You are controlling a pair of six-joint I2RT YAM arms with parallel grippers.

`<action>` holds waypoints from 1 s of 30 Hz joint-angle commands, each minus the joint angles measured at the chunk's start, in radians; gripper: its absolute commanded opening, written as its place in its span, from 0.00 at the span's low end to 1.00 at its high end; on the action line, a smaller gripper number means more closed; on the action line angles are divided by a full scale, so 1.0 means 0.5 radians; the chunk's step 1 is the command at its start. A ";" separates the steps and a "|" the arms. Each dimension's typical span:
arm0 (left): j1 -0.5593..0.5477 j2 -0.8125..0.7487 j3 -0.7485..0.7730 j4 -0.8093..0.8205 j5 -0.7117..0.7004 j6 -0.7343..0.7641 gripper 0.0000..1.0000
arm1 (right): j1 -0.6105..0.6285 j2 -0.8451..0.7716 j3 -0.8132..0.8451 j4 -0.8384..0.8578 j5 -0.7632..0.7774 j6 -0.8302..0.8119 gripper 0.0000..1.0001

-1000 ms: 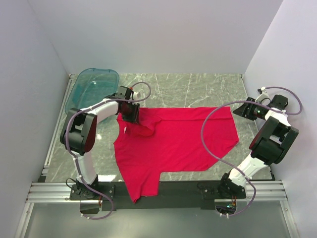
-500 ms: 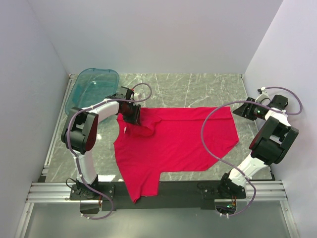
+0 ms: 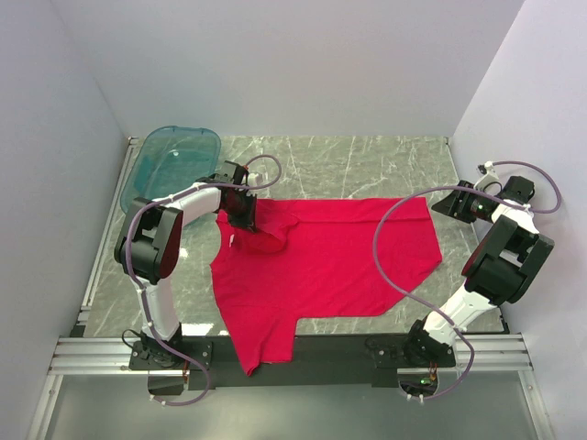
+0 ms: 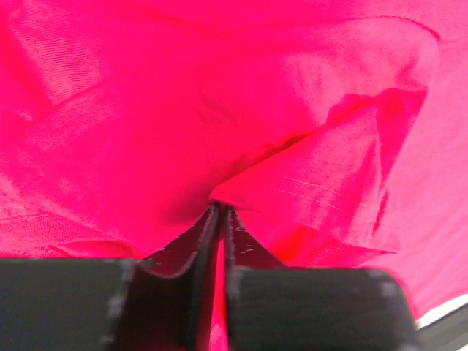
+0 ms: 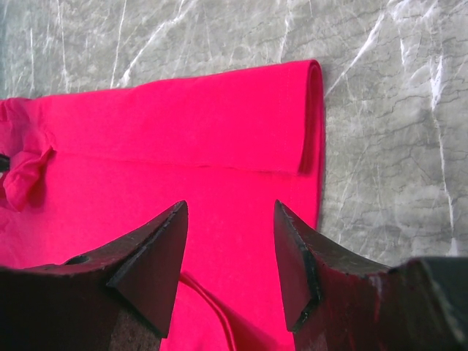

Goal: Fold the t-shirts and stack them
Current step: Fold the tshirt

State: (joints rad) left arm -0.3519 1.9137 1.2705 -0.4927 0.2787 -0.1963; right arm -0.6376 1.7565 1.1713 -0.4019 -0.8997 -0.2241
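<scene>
From above, grip the bunched far-left fold of the red t-shirt (image 3: 321,266) spread on the worktop (image 3: 367,165); at left wrist, keep left pincer (image 4: 219,212) clamped on that fold; at right wrist, leave right pincer (image 5: 230,212) gaping, empty, above the folded edge; versus a second ago, shows cloth unmoved, left clamp tighter.
</scene>
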 commanded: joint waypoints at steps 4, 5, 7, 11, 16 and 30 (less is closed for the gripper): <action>-0.011 -0.158 -0.007 0.019 0.169 0.000 0.01 | -0.032 0.009 0.035 0.006 -0.044 0.025 0.57; -0.011 -0.176 -0.019 0.028 0.188 -0.003 0.01 | -0.038 0.009 0.035 0.003 -0.044 0.028 0.57; -0.014 -0.225 -0.056 0.031 0.225 -0.015 0.01 | -0.035 0.006 0.035 0.006 -0.044 0.025 0.57; -0.032 -0.327 -0.129 0.037 0.338 -0.031 0.01 | -0.032 0.000 0.032 0.003 -0.047 0.028 0.57; -0.087 -0.425 -0.252 0.068 0.433 -0.061 0.01 | -0.038 -0.006 0.035 0.000 -0.051 0.028 0.57; -0.321 -0.351 -0.375 0.185 0.452 -0.157 0.08 | -0.044 -0.019 0.032 -0.006 -0.063 0.028 0.57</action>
State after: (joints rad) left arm -0.4904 1.7309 1.0794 -0.4446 0.4747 -0.2535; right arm -0.6407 1.7569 1.1713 -0.4065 -0.9100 -0.2207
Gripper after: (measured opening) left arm 0.079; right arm 0.575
